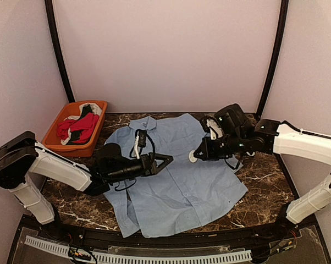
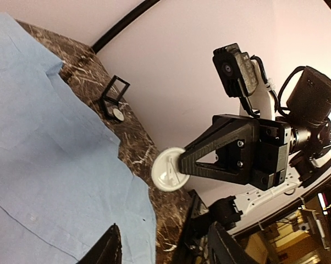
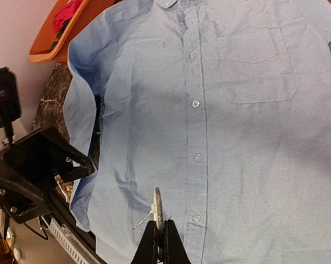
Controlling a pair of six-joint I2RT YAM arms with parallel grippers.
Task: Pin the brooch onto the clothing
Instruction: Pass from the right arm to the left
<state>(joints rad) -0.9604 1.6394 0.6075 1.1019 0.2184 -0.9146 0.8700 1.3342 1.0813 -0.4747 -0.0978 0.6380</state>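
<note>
Between the 2 hands, above the cloth:

Item 1. Brooch: small white round disc, with a thin pin wire showing beside it in the right wrist view. It is held edge-on in the right hand, whose fingertips are pinched tight on it. It is carried in the air, clear of the fabric.

Item 2. Clothing: light blue button-up shirt, spread flat and front up, directly beneath both hands. The button placket lies below and just beside the right hand's tips, and the chest pocket lies further ahead of them.

Item 3. Left hand: jaws parted, grasping nothing. It faces the right hand across a short gap, high over the shirt.

Item 4. Table: dark marble. An orange bin of red, black and white garments stands well behind the left hand.

Step, as judged: the brooch is held and presented, and pinning has not begun. The next move likely calls for the left hand to steady or pinch up the fabric while the right hand lowers and drives the pin through at a shallow angle. Whether the pin stands open cannot be told.
</note>
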